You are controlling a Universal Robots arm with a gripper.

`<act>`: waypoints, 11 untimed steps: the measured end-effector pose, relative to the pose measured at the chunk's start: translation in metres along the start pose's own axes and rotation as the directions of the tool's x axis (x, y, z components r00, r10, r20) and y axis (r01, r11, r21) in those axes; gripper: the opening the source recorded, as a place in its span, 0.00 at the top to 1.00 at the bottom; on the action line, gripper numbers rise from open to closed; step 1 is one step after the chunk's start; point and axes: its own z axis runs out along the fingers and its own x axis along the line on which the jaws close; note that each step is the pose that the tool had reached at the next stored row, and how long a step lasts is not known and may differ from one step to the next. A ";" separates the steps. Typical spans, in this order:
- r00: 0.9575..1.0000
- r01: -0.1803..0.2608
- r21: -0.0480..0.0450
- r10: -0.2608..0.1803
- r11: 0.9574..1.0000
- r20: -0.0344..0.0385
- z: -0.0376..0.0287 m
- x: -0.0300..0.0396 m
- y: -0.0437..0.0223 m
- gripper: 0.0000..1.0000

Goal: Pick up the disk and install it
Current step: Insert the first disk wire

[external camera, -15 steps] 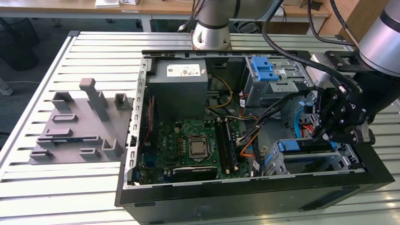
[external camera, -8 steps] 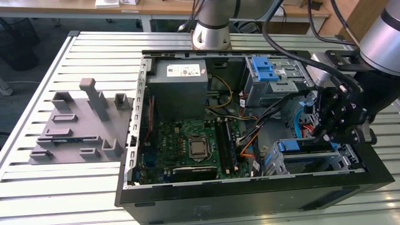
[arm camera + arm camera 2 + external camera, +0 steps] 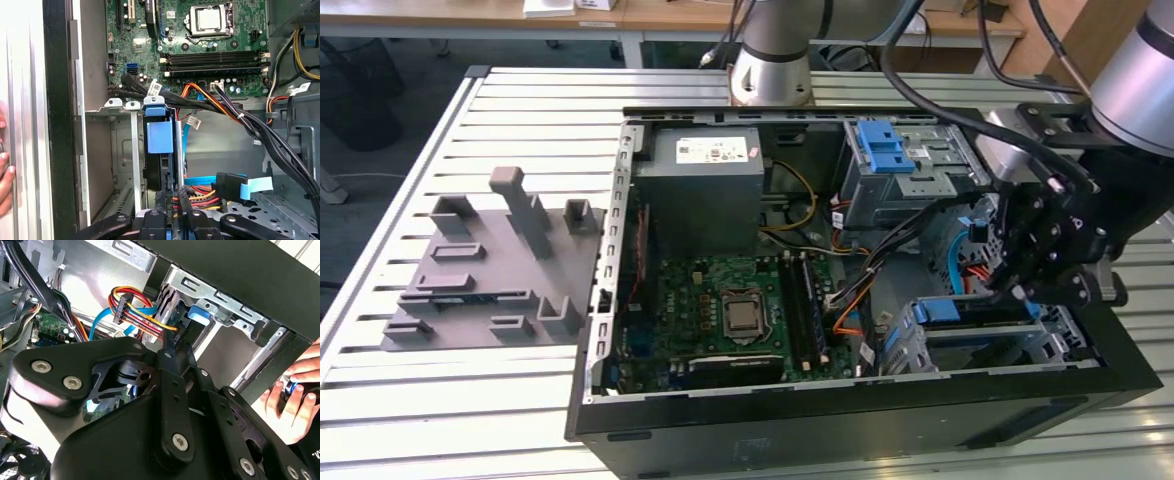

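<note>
1. The open computer case (image 3: 854,430) surrounds the jaws.
2. The gripper (image 3: 171,209) hangs low inside it; its jaws are slightly apart.
3. The disk (image 3: 160,136) stands on edge in its bay, directly ahead of the jaws.
4. A person's hand (image 3: 292,400) rests outside the case wall, well apart from the jaws.

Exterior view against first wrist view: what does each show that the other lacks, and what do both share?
The exterior view adds the grey fixture on the slatted table, the arm's base and a blue latch on the upper drive cage. The first wrist view adds a person's fingers beside the case's rim and a blue-tabbed black connector. Both share the motherboard, the disk in its blue carrier inside the lower drive cage, and the gripper close to it.
</note>
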 end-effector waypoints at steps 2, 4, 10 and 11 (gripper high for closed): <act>1.000 0.000 0.000 0.000 1.000 0.000 -0.0006 0.0000 0.0000 0.76; 1.000 0.000 0.000 0.000 1.000 0.000 -0.0016 0.0001 0.0000 0.76; 1.000 0.000 0.000 0.000 1.000 0.000 -0.0038 0.0001 0.0000 0.78; 1.000 0.000 0.000 0.000 1.000 0.000 -0.0039 0.0001 0.0000 0.84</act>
